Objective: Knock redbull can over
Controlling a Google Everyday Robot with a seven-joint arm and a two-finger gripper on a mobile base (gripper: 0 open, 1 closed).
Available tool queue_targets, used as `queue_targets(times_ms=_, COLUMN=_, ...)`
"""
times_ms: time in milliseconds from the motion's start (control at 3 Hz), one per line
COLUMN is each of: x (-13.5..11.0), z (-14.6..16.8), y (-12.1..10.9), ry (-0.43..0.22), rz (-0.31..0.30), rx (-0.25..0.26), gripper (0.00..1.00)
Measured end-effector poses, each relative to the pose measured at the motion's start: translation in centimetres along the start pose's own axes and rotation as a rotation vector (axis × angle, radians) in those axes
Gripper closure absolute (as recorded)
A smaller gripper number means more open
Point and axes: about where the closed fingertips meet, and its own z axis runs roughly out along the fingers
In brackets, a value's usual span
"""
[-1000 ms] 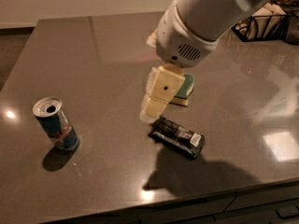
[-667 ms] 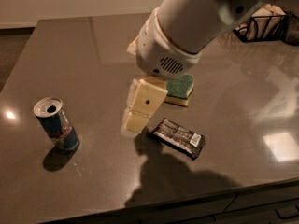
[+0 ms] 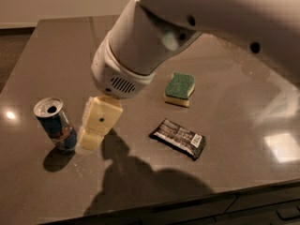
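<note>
The redbull can stands upright at the left of the dark table, blue and silver with a silver top and tab hole. My gripper hangs from the big white arm just to the right of the can, its cream-coloured fingers pointing down and well above the tabletop.
A green and yellow sponge lies at mid-table. A black candy bar wrapper lies in front of it. The table's front edge runs along the bottom, and its left edge is to the left of the can.
The arm has swung left and down across the table, from over the sponge and wrapper to right beside the can. The can still stands in the same place.
</note>
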Motion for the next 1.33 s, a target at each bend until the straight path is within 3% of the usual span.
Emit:
queue_targets(times_ms=667, x=-2.6, z=5.6, y=1.1, ry=-0.034, rz=0.048, rx=-0.095, gripper=0.0)
queue_targets(times_ms=1333, x=-5.1, z=7.7, y=1.5, ry=-0.121, rz=0.05, rx=-0.115, gripper=0.0)
